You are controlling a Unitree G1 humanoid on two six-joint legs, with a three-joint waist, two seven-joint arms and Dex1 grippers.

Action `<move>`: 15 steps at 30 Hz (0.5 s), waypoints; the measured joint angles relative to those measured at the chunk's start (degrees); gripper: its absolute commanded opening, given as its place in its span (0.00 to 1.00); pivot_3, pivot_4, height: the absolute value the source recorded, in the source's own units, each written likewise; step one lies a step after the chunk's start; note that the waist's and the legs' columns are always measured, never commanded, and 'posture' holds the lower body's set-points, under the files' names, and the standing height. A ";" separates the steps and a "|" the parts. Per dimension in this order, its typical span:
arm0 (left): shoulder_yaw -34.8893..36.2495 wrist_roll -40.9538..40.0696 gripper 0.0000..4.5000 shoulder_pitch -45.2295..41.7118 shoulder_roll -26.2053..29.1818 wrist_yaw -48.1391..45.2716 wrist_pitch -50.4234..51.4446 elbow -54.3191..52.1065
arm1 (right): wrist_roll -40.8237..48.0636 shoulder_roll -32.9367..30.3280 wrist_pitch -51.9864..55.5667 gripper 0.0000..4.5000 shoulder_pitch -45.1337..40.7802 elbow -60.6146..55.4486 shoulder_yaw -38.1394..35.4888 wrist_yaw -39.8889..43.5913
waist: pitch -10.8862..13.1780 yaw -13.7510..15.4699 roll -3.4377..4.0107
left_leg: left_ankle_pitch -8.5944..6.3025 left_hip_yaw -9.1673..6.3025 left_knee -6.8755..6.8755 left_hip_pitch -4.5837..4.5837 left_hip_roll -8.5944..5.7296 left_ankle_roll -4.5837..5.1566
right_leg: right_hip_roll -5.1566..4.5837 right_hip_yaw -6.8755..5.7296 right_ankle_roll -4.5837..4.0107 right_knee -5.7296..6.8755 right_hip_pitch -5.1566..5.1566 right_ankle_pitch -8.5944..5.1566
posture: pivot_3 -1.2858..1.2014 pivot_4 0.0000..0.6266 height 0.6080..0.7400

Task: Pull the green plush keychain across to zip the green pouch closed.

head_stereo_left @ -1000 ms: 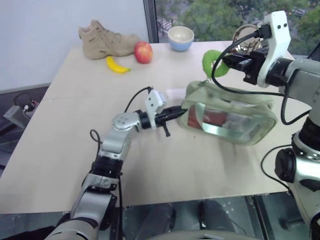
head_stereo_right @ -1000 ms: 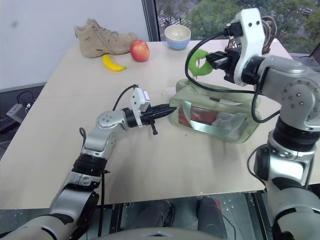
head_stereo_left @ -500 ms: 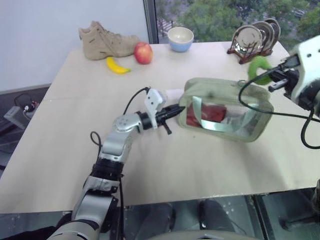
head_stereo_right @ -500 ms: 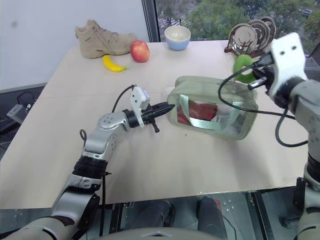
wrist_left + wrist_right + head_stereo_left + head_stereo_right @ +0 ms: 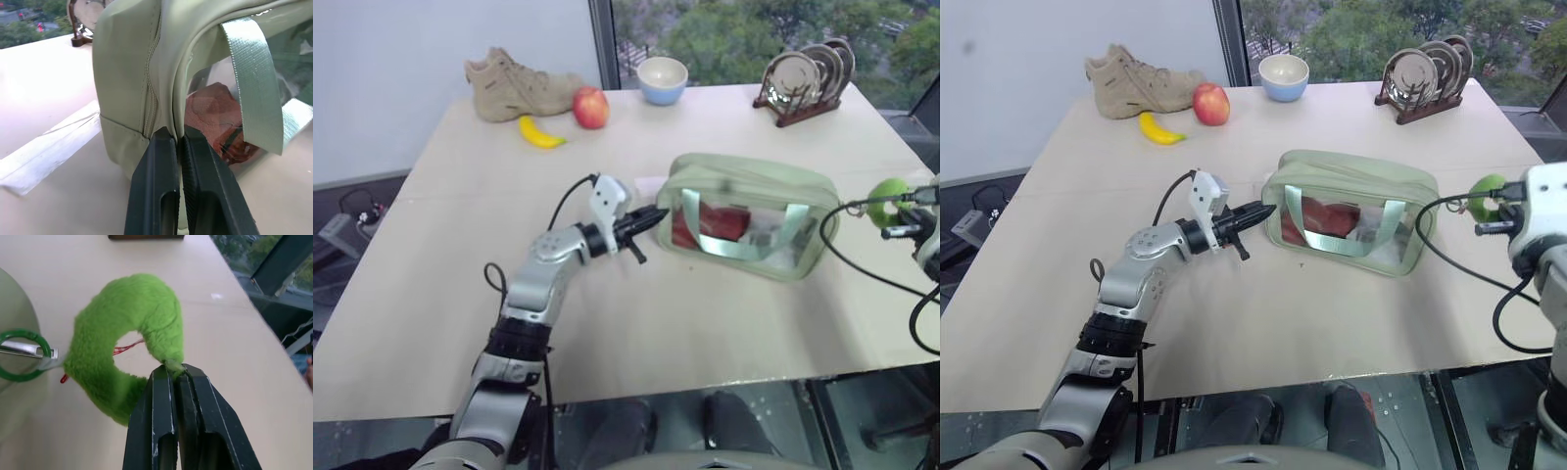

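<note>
Zip pull looks nearly finished: right gripper (image 5: 177, 374) pinches the green plush keychain (image 5: 129, 333) past the green pouch's (image 5: 744, 220) right end. Left gripper (image 5: 177, 139) clamps the pouch's left-end seam. Next: check closure, then release.

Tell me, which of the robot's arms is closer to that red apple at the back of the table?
The left. Its gripper pinches the green pouch mid-table, nearest the apple. The right gripper holds the green plush keychain at the table's far right edge.

Head stereo pair looks forward-down over table (image 5: 431, 294), sharing whole tabletop. Left wrist view sits close against green pouch (image 5: 146, 68); right wrist view close on green plush keychain (image 5: 122, 333).
</note>
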 measured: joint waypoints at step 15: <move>0.29 -0.01 0.00 1.84 -0.03 2.42 2.43 -3.58 | -9.86 3.00 -11.98 0.01 5.09 12.64 22.93 -3.06 | -0.02 0.00 -0.02 | -0.01 0.11 -0.06 0.23 0.04 -0.01 | 0.09 0.12 0.00 -0.05 0.13 0.00 | 0.52 0.24 1.00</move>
